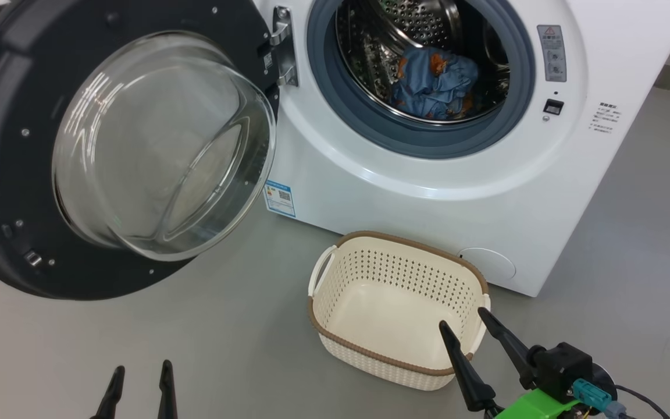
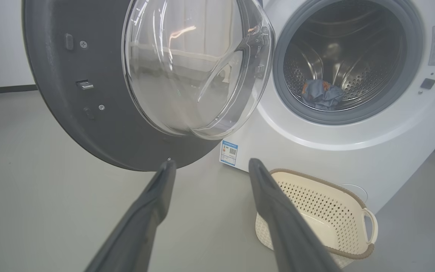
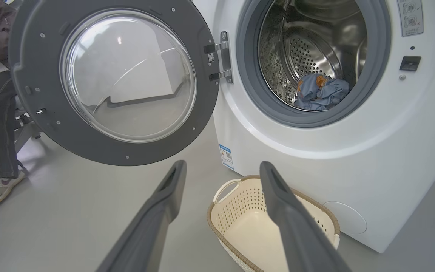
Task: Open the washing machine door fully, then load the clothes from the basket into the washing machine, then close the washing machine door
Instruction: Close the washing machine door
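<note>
The clothes [image 1: 434, 81] lie in the drum [image 1: 416, 23] of the washing machine [image 1: 428, 192], and the basket [image 1: 370, 273] stands empty on the floor [image 1: 195, 349] just before it, so loading looks done and closing is the step in hand. Both hands are released and empty: the left hand [image 1: 142, 368] is low before the wide-open washing machine door [image 1: 120, 151], and the right hand [image 1: 462, 317] is above the basket's near rim. Next, 1 hand should probably push the door's outer edge round until it latches.
</note>
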Robot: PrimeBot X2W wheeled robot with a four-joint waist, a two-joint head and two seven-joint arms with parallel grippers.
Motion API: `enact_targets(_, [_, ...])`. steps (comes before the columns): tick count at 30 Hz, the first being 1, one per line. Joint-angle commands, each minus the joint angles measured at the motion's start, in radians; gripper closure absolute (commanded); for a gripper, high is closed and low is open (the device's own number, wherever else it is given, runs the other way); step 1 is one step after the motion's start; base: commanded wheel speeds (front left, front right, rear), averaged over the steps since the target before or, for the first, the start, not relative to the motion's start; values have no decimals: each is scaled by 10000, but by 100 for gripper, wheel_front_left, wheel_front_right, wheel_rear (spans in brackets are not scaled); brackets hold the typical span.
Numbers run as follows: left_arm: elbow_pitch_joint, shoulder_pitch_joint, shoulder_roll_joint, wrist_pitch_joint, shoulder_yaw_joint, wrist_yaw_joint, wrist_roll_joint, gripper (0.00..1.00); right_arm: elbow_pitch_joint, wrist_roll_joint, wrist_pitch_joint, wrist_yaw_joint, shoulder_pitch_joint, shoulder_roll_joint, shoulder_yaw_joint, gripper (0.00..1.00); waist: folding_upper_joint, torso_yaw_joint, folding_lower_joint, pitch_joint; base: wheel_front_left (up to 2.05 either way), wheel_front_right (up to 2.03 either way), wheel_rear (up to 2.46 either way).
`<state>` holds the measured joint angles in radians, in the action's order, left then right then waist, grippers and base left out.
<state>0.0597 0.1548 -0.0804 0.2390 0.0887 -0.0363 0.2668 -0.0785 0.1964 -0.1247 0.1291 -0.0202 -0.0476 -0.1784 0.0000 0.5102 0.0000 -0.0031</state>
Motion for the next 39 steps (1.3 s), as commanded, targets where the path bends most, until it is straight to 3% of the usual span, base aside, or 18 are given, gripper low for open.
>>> enact_targets(1, [-314,-200,-117,90,-361,-96,7,0,217,127,-25,16,469,-26,-265,0,0,47,0,56,0,0,0])
enact_targets(39, [-354,-222,-232,75,-175,-344,154,0,23,235,-187,16,362,-26,-223,0,0,-52,0,-122,0,0,0])
